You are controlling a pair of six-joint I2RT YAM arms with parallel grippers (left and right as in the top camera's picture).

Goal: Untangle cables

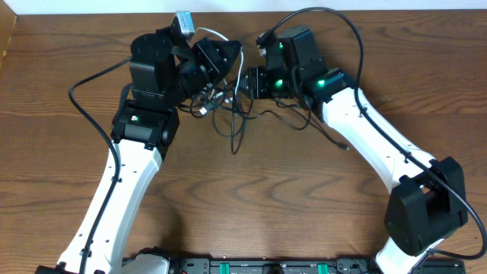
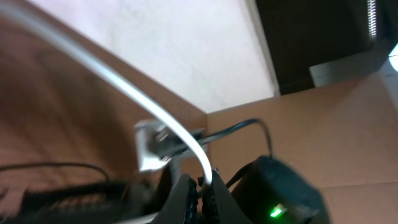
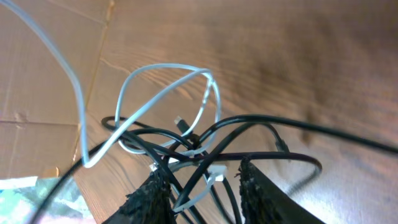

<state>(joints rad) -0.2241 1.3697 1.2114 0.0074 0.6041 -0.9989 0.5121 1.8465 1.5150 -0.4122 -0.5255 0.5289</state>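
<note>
Brown wood-grain bench (image 1: 304, 205), matte and streaky, fills the overhead view. At the nearest edge is a black rail (image 1: 259, 266) w/ green bits by the arm bases. Two arms come up from there: smooth white shells, boxy black joints, green LEDs lit on the R one.

Above the bench, btwn the two wrists, hang the black cables (image 1: 232, 114). They are thin, round, slightly glossy cords in a loose knot, w/ loops trailing toward the near side.

R end effector (image 3: 202, 190) has rough, knurled black fingers (image 3: 154, 196) spread fairly wide. Strands of the knot pass thru the gap; can't tell if any touch the pads.

White cable (image 3: 163, 92), smooth and pale, threads the same knot in open loops.

L end effector (image 2: 200, 186) is narrow, its tips nipped on the white cable, which runs up & out at top L of that view. The R arm's blurred wrist camera (image 2: 149, 149) sits just beyond.

Farther back is tan cardboard (image 2: 348, 137) w/ crease lines, then a pale wall (image 2: 186, 50) and a dark recess at top R.
</note>
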